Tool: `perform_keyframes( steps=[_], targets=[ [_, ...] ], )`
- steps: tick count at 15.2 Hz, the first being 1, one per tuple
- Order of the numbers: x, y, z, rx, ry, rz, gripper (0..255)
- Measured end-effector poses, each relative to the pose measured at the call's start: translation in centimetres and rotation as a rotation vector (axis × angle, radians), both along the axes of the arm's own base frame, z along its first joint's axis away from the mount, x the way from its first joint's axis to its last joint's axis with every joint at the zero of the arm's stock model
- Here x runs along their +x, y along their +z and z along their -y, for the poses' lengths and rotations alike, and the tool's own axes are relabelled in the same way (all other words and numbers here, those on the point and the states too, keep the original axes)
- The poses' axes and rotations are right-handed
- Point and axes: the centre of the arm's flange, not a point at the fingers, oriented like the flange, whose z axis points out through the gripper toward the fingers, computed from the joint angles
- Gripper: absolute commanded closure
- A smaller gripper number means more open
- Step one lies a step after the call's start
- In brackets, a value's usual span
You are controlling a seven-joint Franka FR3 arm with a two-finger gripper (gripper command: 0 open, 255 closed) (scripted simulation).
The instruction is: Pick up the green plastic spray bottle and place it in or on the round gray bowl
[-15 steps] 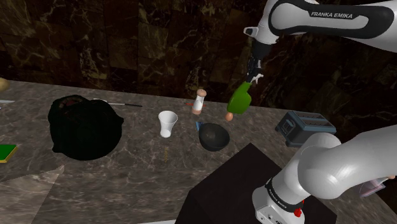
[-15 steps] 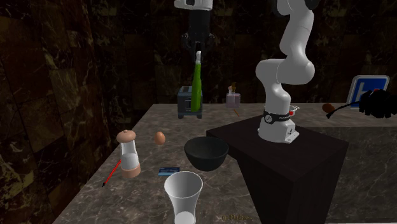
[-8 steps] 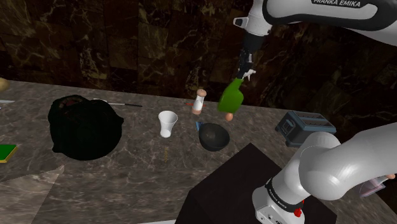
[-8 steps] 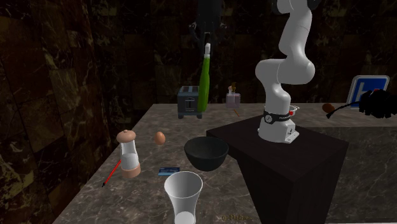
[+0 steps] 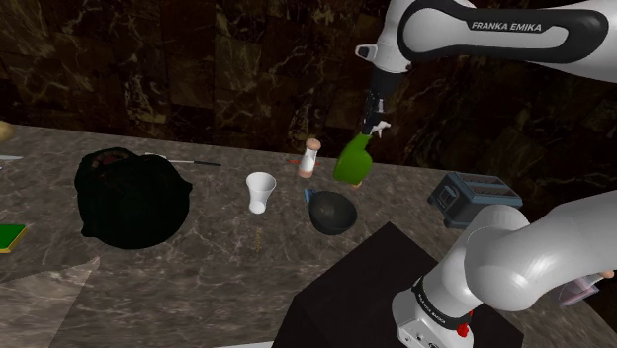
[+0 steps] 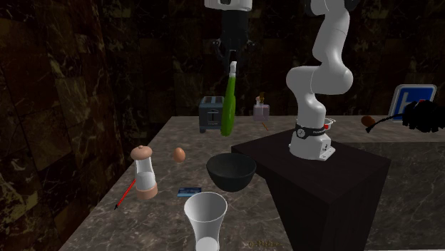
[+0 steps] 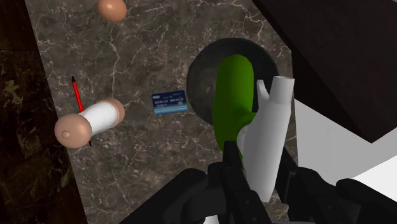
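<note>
1. The dark marble counter [image 5: 198, 267] runs across the shoulder view under a dark marble wall.
2. The white arm [image 5: 494, 30] rises from the black stand [image 6: 335, 178] and reaches over the counter.
3. A black, shapeless heap [image 5: 133, 198] lies on the counter towards the shoulder view's left, well apart from the rest.
4. A grey toaster [image 5: 473, 198] sits near the stand.
5. The dark round bowl [image 5: 333, 213] stands upright on the counter just beside the stand's corner.
6. The green spray bottle [image 5: 353, 161] hangs in the air, clear of the counter, base down and a little tilted. In the wrist view its green body [image 7: 232, 89] lies over the bowl's rim [image 7: 203, 83].
7. The black gripper [image 5: 374, 117] points down and pinches the bottle by its white trigger head, one finger on each side.
8. A white cup [image 5: 261, 190] stands upright near the bowl.
9. A white grinder [image 6: 145, 171] with a tan cap stands near the wall.
10. A brown egg [image 6: 179, 154] rests off to one side of the grinder and the bowl, towards the toaster.
11. A small blue card [image 7: 169, 102] lies flat just beside the bowl.
12. A thin red pen [image 7: 77, 95] lies beside the grinder.
</note>
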Motion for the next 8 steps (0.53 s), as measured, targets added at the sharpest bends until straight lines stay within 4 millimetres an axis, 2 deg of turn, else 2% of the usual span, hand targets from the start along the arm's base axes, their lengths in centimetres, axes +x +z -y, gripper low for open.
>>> perform_keyframes(
  steps=[8],
  targets=[
    [-0.1,-4.3,0.1,0.0,0.0,0.0,255]
  ],
)
